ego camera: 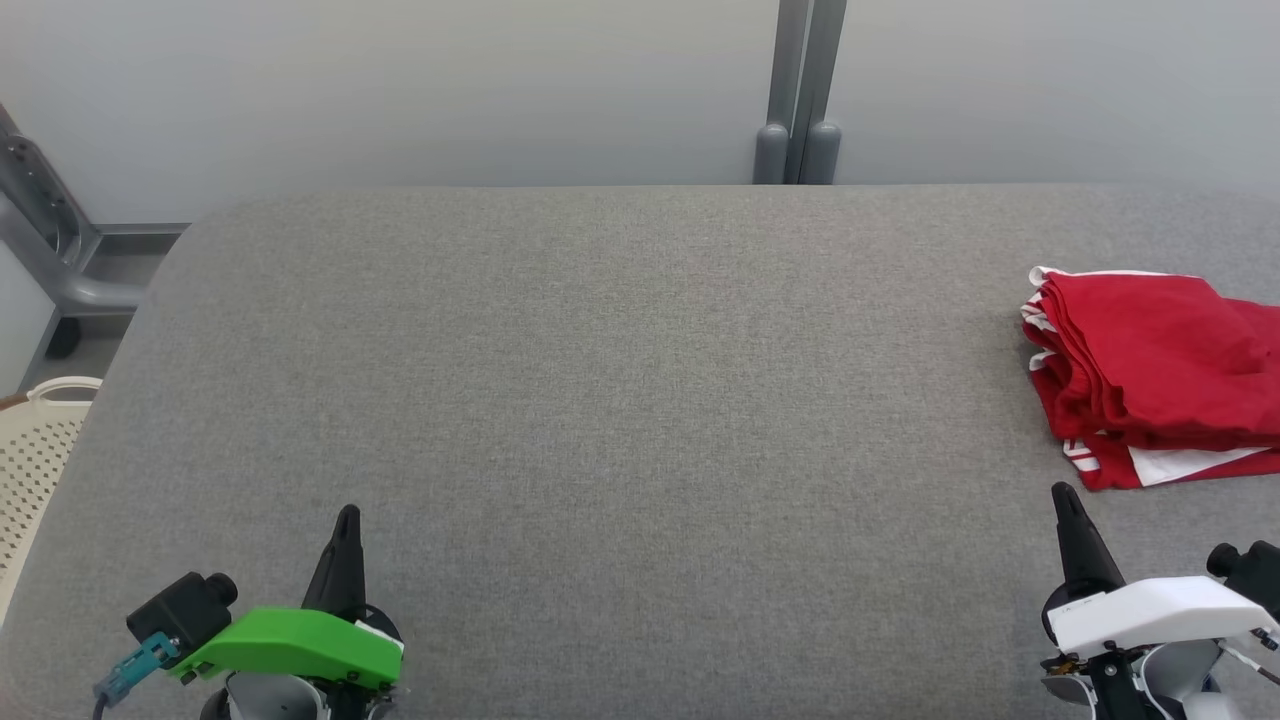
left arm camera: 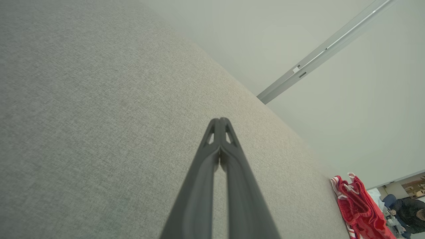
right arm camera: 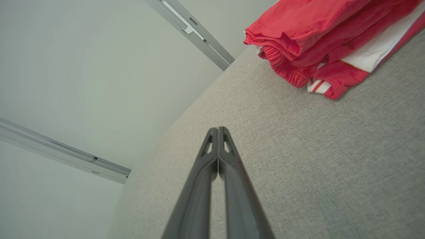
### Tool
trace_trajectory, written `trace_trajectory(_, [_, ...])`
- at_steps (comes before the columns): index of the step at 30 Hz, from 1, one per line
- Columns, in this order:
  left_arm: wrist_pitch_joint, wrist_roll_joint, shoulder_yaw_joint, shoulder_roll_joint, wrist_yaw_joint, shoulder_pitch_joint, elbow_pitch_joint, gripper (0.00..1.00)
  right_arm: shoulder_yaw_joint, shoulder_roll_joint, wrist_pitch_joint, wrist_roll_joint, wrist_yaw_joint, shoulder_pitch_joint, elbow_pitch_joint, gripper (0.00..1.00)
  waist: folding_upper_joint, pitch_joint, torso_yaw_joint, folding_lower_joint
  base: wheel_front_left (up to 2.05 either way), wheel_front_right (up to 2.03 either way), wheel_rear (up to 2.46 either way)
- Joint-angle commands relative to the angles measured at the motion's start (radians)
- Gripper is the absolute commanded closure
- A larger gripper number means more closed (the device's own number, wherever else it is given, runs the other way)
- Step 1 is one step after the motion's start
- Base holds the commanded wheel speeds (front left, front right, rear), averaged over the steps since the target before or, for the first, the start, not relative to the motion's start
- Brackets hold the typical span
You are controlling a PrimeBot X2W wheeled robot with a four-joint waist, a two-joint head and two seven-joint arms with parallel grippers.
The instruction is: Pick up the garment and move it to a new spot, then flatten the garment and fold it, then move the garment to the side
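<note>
— Left gripper (left arm camera: 219,119) closest in its wrist view: fingers pressed together, nothing between them. Right gripper (right arm camera: 217,128) the same, tips touching, nothing held.
— Garment?
— Red garment (ego camera: 1150,370), folded in a stack on the grey table (ego camera: 600,380). It's ahead of the right fingers and a little to their outer side, near but apart. Well apart from the left fingers, far off to their right.
— Any writing on it?
— White stripes and a white panel at the edges. Lettering: cannot tell.
— What differs between views?
— Head view: pale perforated basket (ego camera: 30,450) past the table edge, left of the left fingers. Left wrist: person (left arm camera: 408,212) in dark clothes beyond the garment. Right wrist: gathered elastic edge (right arm camera: 289,71) low in the stack.
</note>
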Motion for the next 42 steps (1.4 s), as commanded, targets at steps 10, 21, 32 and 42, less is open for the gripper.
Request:
trace_trajectory(10, [0.036, -0.138, 0.019, -0.009, -0.019, -0.050, -0.008, 1.00, -0.026, -0.007, 0.025, 0.144, 0.000, -0.002, -0.030, 1.00, 0.0000, 0.003, -0.010, 0.0000, 0.00, 0.00, 0.00])
trace_trajectory(21, [0.070, -0.265, 0.032, -0.018, -0.029, -0.067, -0.007, 1.00, -0.047, -0.008, 0.048, 0.275, 0.000, 0.005, -0.042, 1.00, 0.0000, 0.007, -0.020, 0.0000, 0.00, 0.00, 0.00])
trace_trajectory(32, [0.096, -0.362, 0.040, -0.025, -0.037, -0.081, -0.006, 1.00, -0.063, -0.008, 0.066, 0.372, 0.000, 0.010, -0.051, 1.00, 0.0000, 0.010, -0.029, 0.0000, 0.00, 0.00, 0.00])
trace_trajectory(42, [0.118, -0.446, 0.048, -0.031, -0.044, -0.094, -0.004, 1.00, -0.078, -0.009, 0.081, 0.462, 0.000, 0.015, -0.058, 1.00, 0.0000, 0.013, -0.038, 0.0000, 0.00, 0.00, 0.00])
